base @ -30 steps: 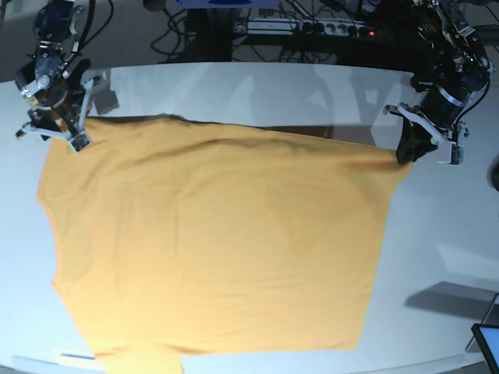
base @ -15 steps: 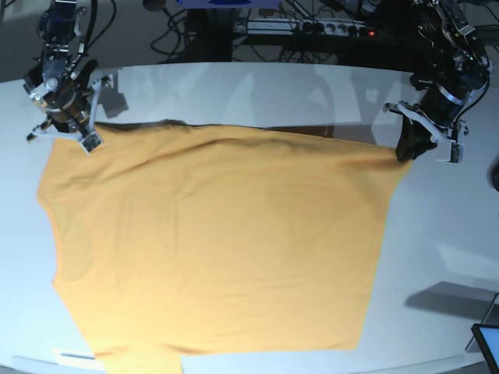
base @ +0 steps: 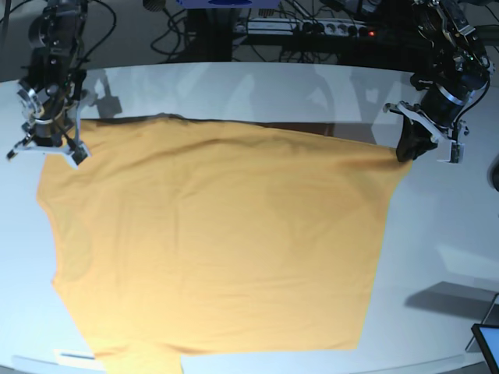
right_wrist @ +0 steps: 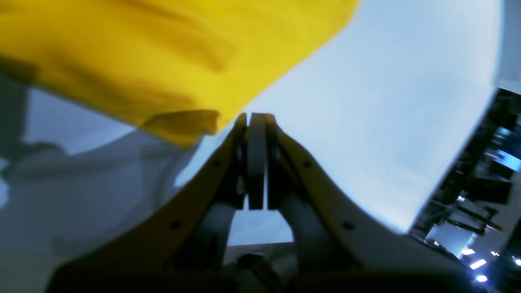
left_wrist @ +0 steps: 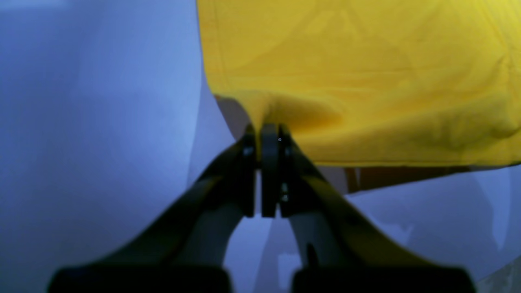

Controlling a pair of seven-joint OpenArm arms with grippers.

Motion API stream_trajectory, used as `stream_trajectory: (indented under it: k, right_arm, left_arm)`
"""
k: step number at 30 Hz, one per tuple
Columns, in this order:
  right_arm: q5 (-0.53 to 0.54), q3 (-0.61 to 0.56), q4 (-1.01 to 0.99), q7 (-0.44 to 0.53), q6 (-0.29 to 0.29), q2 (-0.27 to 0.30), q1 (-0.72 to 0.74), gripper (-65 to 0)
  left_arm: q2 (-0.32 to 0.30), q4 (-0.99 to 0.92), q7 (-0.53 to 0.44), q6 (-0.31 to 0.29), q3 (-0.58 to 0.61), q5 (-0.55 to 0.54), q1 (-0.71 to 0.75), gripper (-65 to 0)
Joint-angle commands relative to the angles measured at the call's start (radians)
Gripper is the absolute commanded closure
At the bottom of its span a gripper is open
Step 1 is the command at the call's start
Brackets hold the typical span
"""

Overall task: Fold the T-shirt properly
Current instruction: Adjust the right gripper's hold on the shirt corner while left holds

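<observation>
T-shirt [base: 218, 241] lies spread on the white table [base: 257, 86]. Left gripper [left_wrist: 264, 130], raised at the shirt's corner, pinches the cloth. Right gripper [right_wrist: 252, 122], beside the opposite corner, is pressed together on nothing; no writing readable.

A glossy white desk [base: 257, 89] with a curved edge fills the room's foreground, catching soft reflections and shadows. Behind it, on a dark floor, lies a power strip [base: 327, 28] with a red light among tangled black cables [base: 175, 35].
</observation>
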Motion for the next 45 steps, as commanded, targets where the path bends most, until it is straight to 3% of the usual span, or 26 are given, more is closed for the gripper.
stream_trajectory:
  k: [1, 4, 7, 10, 16, 19, 23, 32, 38, 41, 45]
  right_arm:
    - [-0.011, 0.004, 0.018, -0.002, -0.009, 0.006, -0.001, -0.6]
    - [0.007, 0.004, 0.013, -0.009, -0.009, -0.020, -0.001, -3.5]
    - [0.052, 0.060, 0.013, -0.011, -0.009, -0.070, -0.004, -16.2]
    - [0.177, 0.158, 0.016, -0.042, -0.009, -0.094, 0.002, -26.6]
    - [0.633, 0.388, 0.011, -0.296, -0.009, 0.016, 0.036, -42.9]
    - [0.793, 0.468, 0.011, -0.381, -0.009, 0.072, 0.036, -43.4]
    - [0.891, 0.480, 0.011, -0.462, -0.009, 0.082, 0.034, -43.4]
    - [0.955, 0.468, 0.011, -0.479, -0.009, 0.042, 0.008, -43.4]
    - [0.960, 0.363, 0.011, -0.468, -0.009, 0.041, -0.039, -43.4]
    - [0.915, 0.308, 0.021, -0.390, -0.009, 0.041, -0.067, -41.4]
    - [0.699, 0.190, 0.021, -0.149, -0.009, 0.045, -0.113, -33.2]
  left_arm:
    - [-0.014, 0.014, -0.023, -0.005, -0.005, -0.018, -0.001, 0.0]
    - [-0.014, 0.014, -0.023, -0.005, -0.005, -0.018, -0.003, 0.0]
    - [-0.014, 0.014, -0.023, -0.005, -0.005, -0.018, -0.003, 0.0]
    - [-0.014, 0.014, -0.023, -0.005, -0.005, -0.018, -0.003, 0.0]
    - [-0.015, 0.014, -0.023, -0.005, -0.005, -0.018, 0.000, 0.0]
    - [-0.015, 0.014, -0.023, -0.005, -0.005, -0.018, 0.000, 0.0]
    - [-0.014, 0.014, -0.023, -0.005, -0.005, -0.018, 0.000, 0.0]
    - [-0.014, 0.013, -0.023, -0.005, -0.005, -0.018, 0.003, 0.0]
    - [-0.014, -0.009, -0.023, -0.005, -0.005, -0.018, 0.002, 0.0]
    - [-0.014, -0.032, -0.023, -0.005, -0.005, -0.018, 0.002, 0.0]
    - [-0.019, -0.047, -0.023, -0.005, -0.005, -0.018, 0.002, 0.0]
